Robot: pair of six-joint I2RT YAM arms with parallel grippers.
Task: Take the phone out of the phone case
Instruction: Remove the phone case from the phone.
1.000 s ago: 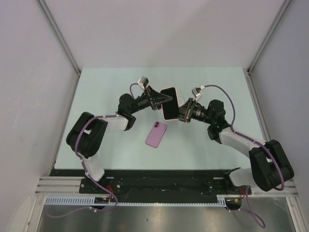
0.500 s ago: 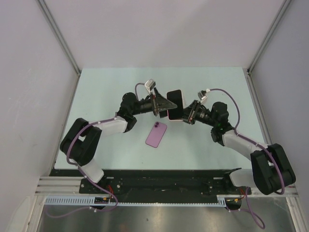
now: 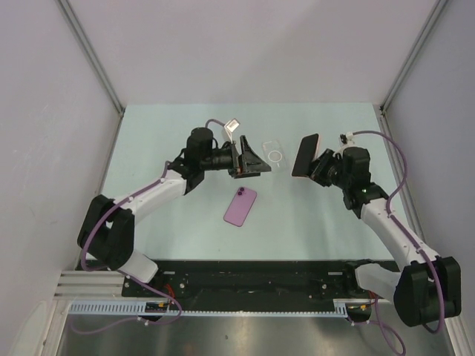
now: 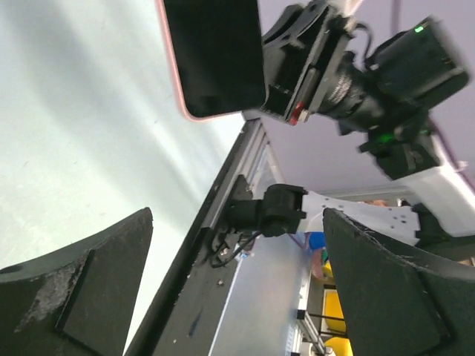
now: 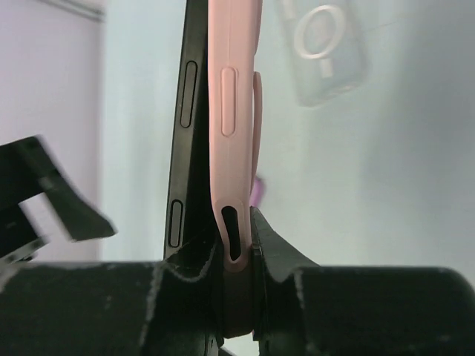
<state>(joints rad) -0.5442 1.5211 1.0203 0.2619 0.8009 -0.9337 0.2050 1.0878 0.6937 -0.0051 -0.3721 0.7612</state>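
evidently right gripper [image 3: 315,166] pinches pink-cased phone [image 3: 305,154]; left gripper [image 3: 253,162] gapes

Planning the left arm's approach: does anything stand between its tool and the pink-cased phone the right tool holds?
Nothing visible does. The open left tool faces the black phone in its pink case across open air; a clear plastic case lies flat on the table below.

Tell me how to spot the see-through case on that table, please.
On the pale green table, look near its middle, in the gap between the left gripper and the right gripper. The clear case lies flat there. Unlike the purple phone nearer the arm bases and the pink-cased phone held by the right gripper, it is transparent with a white ring.
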